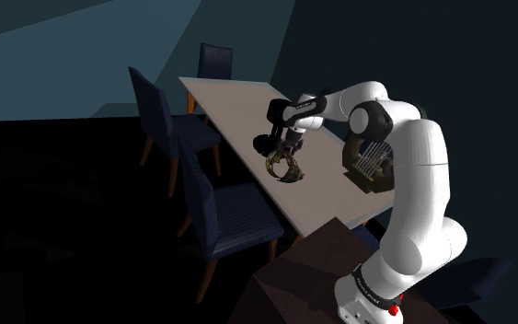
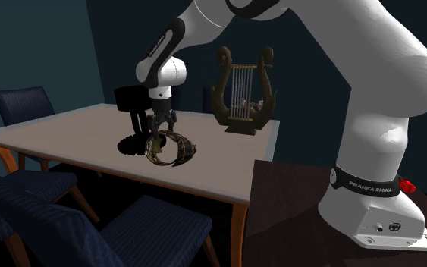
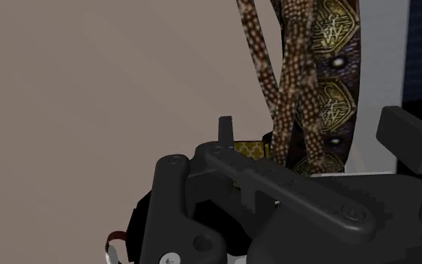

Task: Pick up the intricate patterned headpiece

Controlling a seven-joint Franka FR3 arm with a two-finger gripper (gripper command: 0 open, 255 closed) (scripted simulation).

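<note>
The headpiece (image 2: 172, 148), an open ring of gold-and-brown bands with diamond medallions and speckled straps, is tilted up on edge under my all-black gripper (image 2: 161, 127). My fingers are open around its upper rim. In the wrist view its patterned bands (image 3: 329, 82) run down between my fingers, close against the hand. It is over the near half of the pale rectangular table (image 2: 67, 133), towards the long edge where the chairs stand. I cannot tell whether its lowest edge touches the tabletop or hangs just above it. A dark shadow lies on the table just beside it, on the second exterior view's left.

My white arm (image 1: 404, 156) reaches out from the dark brown box stand (image 1: 312, 267) at the table's end and bends down over the headpiece.

Well apart from the headpiece, near the table corner closest to the stand, a dark lyre-shaped ornament with pale strings (image 2: 242, 95) stands upright.

Dark blue upholstered chairs with brown legs line the table's long side; one (image 1: 229, 207) is level with the headpiece, and another (image 1: 215, 63) sits at the far end. The walls around are dim blue-grey.
</note>
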